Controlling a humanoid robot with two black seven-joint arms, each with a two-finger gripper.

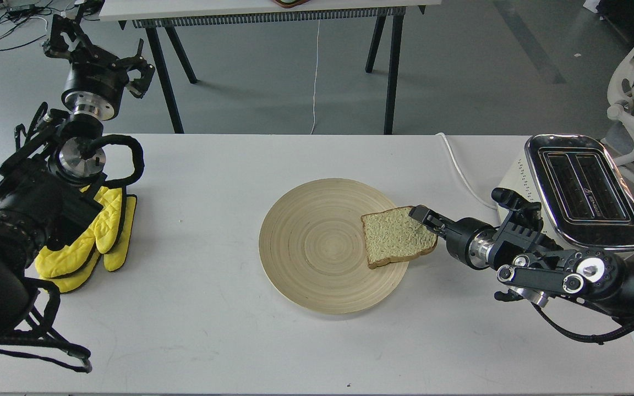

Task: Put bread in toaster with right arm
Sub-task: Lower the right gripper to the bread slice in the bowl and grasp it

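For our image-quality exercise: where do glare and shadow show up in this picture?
Head view: glare runs along the chrome rim of the toaster; the bread casts a soft shadow beside the plate; lighting is even and focus sharp.

small logo inside toaster (585, 193) slot, lettering unreadable

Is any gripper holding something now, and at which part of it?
The right gripper is shut on the bread, at its right edge near the upper corner. The left gripper is open and holds nothing.
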